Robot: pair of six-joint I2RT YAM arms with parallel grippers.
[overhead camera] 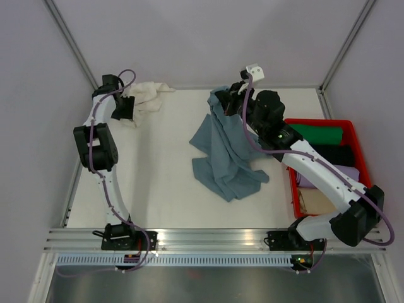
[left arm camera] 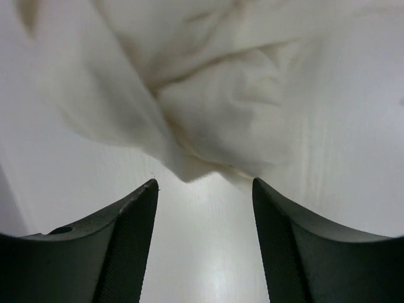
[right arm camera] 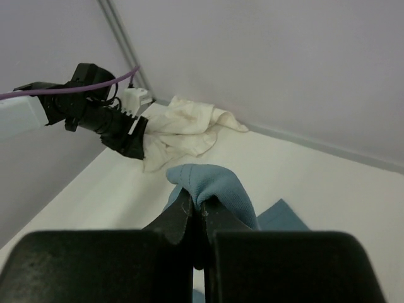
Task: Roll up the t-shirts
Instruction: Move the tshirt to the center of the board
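Note:
The slate-blue t-shirt (overhead camera: pixel 222 154) hangs crumpled from my right gripper (overhead camera: pixel 231 101), lifted at the back middle, its lower part heaped on the table. In the right wrist view the jaws are shut on a fold of the blue t-shirt (right arm camera: pixel 218 183), the gripper (right arm camera: pixel 200 208) pinching it. The cream-white t-shirt (overhead camera: pixel 146 96) lies bunched at the far left corner; it also shows in the right wrist view (right arm camera: pixel 183 129). My left gripper (overhead camera: pixel 124 108) is open just beside it. In the left wrist view the open gripper (left arm camera: pixel 205 186) hovers with the cream t-shirt (left arm camera: pixel 214 107) just beyond its tips.
A red bin (overhead camera: pixel 351 129) at the right holds folded green, black, lilac and tan cloth. White walls with metal posts close in the back and sides. A metal rail (overhead camera: pixel 214 238) runs along the near edge.

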